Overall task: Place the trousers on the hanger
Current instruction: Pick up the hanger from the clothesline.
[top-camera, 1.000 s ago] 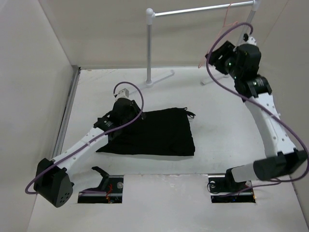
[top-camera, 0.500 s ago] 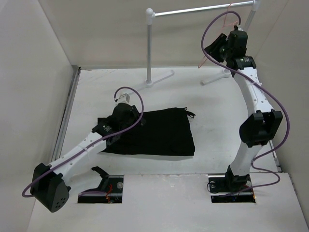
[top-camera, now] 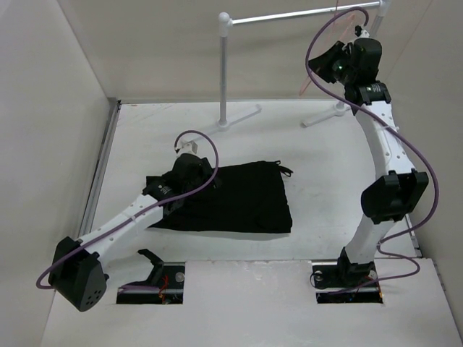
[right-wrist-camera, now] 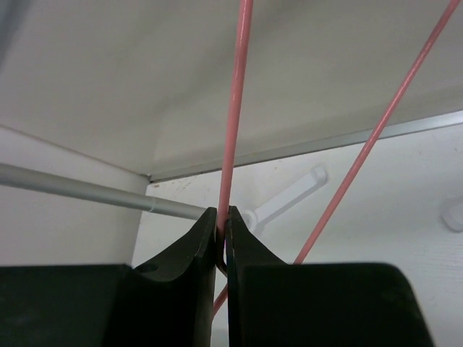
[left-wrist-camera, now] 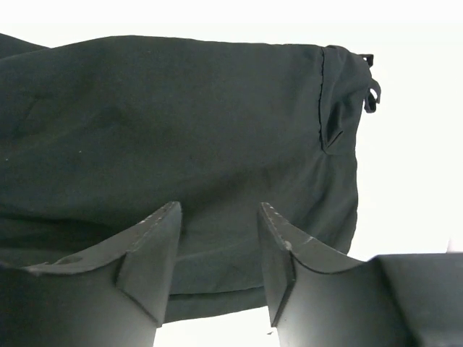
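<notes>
**Right gripper pinching the hanger at the rack; trousers lying on the table**

A white table (top-camera: 145, 137) is filling the floor of a plain pale booth; a wall (top-camera: 51, 108) is closing it in on the left and another is running across the back; a metal strip is lining the table's left edge. At the far side a white tube rack (top-camera: 224, 72) is standing on flat feet, its bar running across to the right; two dark cut-outs at the near edge are housing the arm bases, and purple cable is looping along both arms.

The trousers (top-camera: 239, 199) are lying folded flat near the middle of the table, a little to the left, with the waistband and a small drawstring loop facing the right side. The left gripper (left-wrist-camera: 218, 210) is hanging over their left part, its jaws standing apart and holding nothing; whether the tips are touching the cloth, I cannot tell.

The hanger (right-wrist-camera: 235, 108) is hanging up by the right end of the rack's bar, well apart from the trousers; the right gripper (right-wrist-camera: 223, 217) is reaching high and is clenched on one of its thin pink wires, while a second wire is slanting past on the right.
</notes>
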Available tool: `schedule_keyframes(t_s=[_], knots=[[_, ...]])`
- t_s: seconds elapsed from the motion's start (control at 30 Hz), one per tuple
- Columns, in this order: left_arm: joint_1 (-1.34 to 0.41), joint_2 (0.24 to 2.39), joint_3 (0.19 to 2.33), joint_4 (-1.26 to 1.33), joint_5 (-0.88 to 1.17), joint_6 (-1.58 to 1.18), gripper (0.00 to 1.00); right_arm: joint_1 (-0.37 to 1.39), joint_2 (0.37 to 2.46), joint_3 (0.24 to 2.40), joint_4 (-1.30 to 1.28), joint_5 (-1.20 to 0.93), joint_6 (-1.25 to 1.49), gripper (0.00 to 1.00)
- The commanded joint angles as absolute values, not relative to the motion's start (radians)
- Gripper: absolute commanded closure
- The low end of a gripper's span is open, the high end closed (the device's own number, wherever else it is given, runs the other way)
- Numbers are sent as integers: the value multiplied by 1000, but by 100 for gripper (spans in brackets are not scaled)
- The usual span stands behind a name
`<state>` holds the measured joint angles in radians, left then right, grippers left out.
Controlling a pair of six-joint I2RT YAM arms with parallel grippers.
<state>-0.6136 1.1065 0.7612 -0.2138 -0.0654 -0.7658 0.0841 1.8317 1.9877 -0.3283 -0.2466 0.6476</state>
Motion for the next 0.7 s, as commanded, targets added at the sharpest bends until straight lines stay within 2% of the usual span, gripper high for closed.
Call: schedule_keyframes(t_s=[0.0,0.43,0.67], knots=[[-610,1114,819,-184,-72,-752,55,77,1706,2016,-221,-310,632,90],[-665,1164,1086,-183,-41,-726,53,134,1333,1381,-150,-281,583,91],[-801,1334,1265,-137,-41,-724,52,251,1062,998,-236,-200,592,91]])
